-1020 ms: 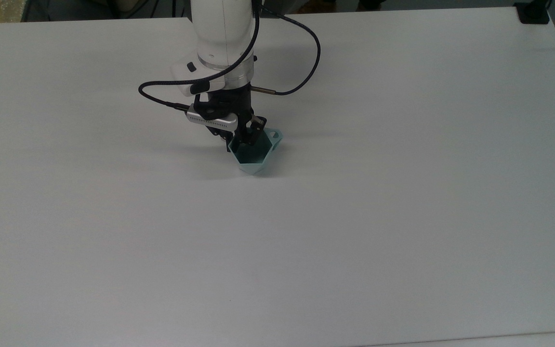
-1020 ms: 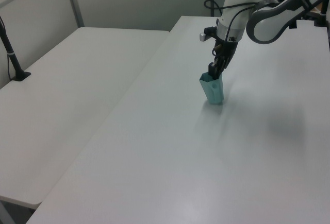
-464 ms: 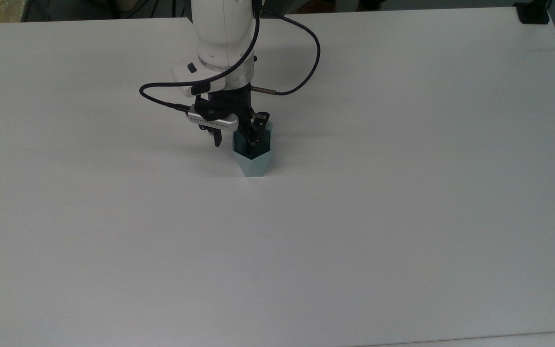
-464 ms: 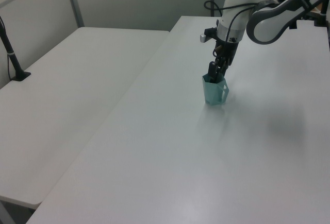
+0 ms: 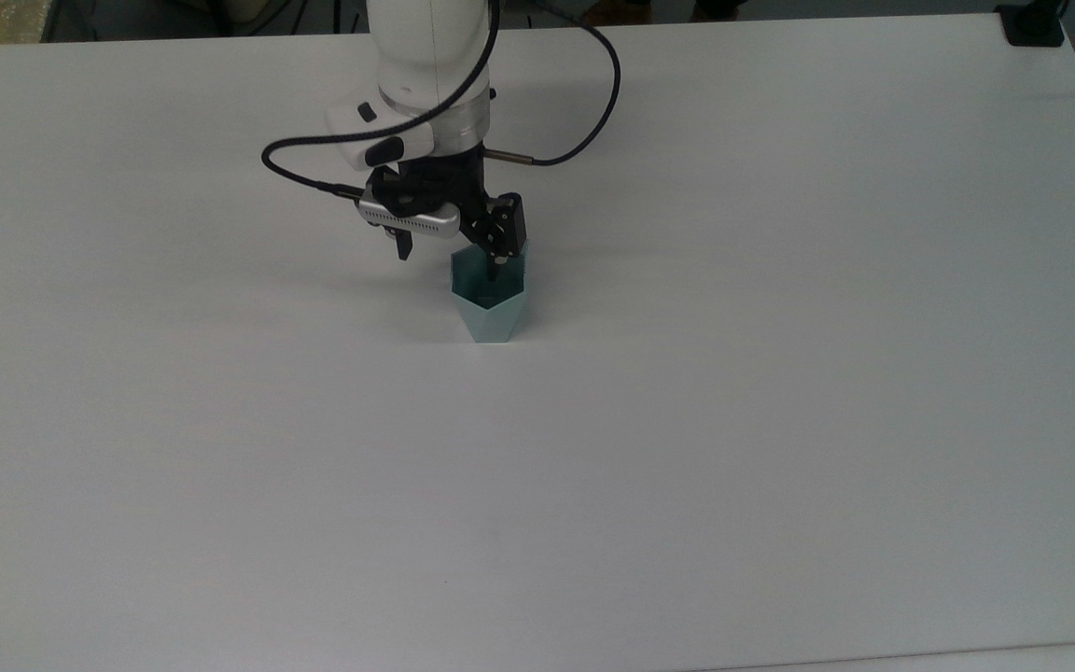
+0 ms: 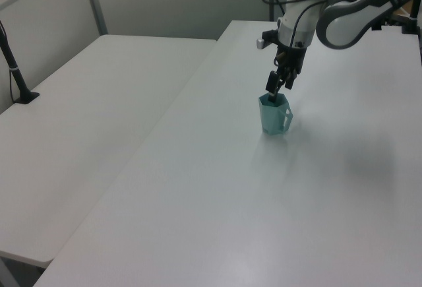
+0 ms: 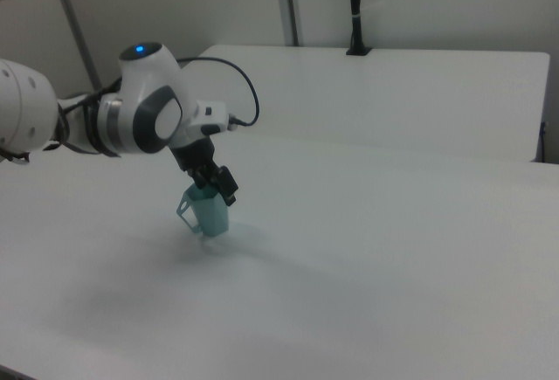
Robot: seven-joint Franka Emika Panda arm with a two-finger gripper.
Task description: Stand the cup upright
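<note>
We see the cup [image 5: 490,303] standing upright on the white counter [image 5: 780,420], mouth up, narrower base down, just left of the middle in the far half of the top view. Its holed tab [image 6: 287,117] sticks out on the left view's right. The pincer [image 5: 449,254] hangs just above the rim, released: one finger [image 5: 497,245] sits over the cup mouth, the other [image 5: 403,245] is outside, apart from the cup on the top view's left. In the right view the pincer [image 7: 218,190] is right at the cup's [image 7: 208,213] top edge; we can't tell there whether it's touching.
</note>
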